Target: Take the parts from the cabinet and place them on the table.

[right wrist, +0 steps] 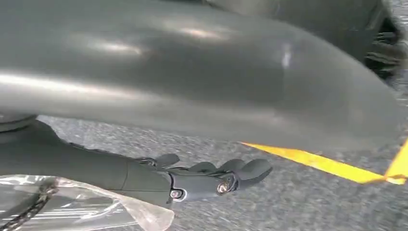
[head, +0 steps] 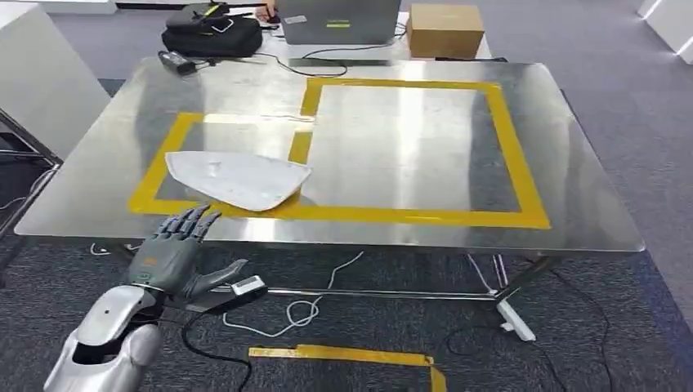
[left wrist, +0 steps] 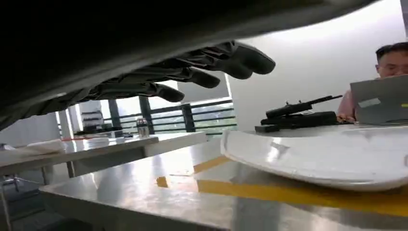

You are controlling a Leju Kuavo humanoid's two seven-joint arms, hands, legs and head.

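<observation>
Below the near edge of the counter [head: 384, 237], the left hand [head: 176, 253] hangs with its fingers [head: 190, 222] spread wide, holding nothing; the fingertips point toward the counter's front edge, just short of the white part [head: 237, 180], without touching it. From the left wrist view those dark fingers [left wrist: 192, 72] stretch out flat above the counter, apart from the part's pale rim [left wrist: 312, 159].

That part, a flat curved white shell, lies on the counter's left side, overlapping the yellow tape [head: 409, 214] that marks a large rectangle and a smaller one beside it. Most of the steel surface inside the large rectangle lies bare.

By the robot's side the right hand [right wrist: 211, 180] hangs over grey carpet [right wrist: 298, 202], fingers [right wrist: 252, 171] slightly curled and apart, gripping nothing.

At the far edge sit a black bag [head: 211, 34], a laptop [head: 339, 20] and a cardboard box [head: 445, 28]. Cables trail on the floor under the counter.
</observation>
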